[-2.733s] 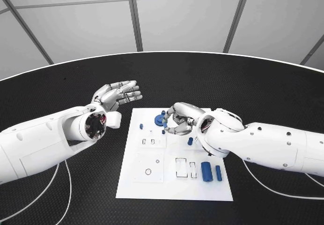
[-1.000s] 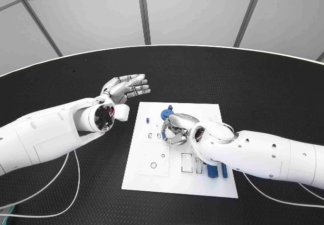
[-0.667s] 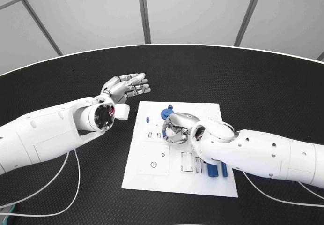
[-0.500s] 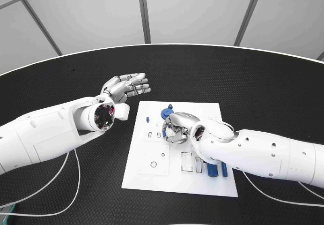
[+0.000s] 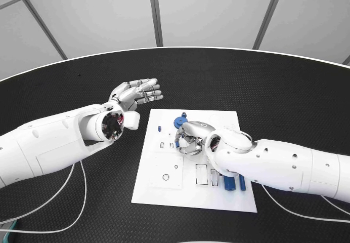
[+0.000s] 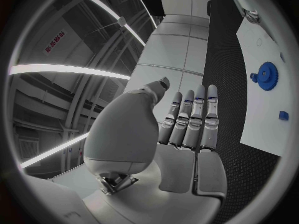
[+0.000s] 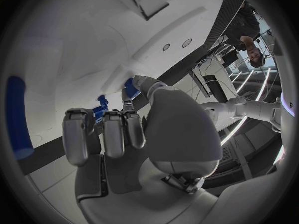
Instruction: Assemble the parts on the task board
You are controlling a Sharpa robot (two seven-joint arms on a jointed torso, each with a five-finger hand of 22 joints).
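Note:
The white task board [image 5: 164, 162] lies in the middle of the table. A blue gear [image 5: 179, 122] stands near its far edge, and it shows again as the gear [image 6: 268, 75] in the left wrist view. My right hand [image 5: 191, 137] hovers low over the board just in front of the gear, fingers curled in. It pinches a small blue part [image 7: 129, 91] between thumb and fingers. Two blue pegs [image 5: 234, 183] lie at the board's near right. My left hand [image 5: 137, 93] floats open, fingers straight, above the table beyond the board's far left corner.
A tiny blue piece [image 5: 159, 129] stands near the board's left edge and another [image 5: 184, 114] beyond the gear. Rectangular slots [image 5: 201, 173] and a round hole [image 5: 165, 177] mark the board's near half. Black table [image 5: 292, 101] surrounds the board.
My right hand has shifted very slightly over the board near the gear, still curled. The left hand has stayed where it was.

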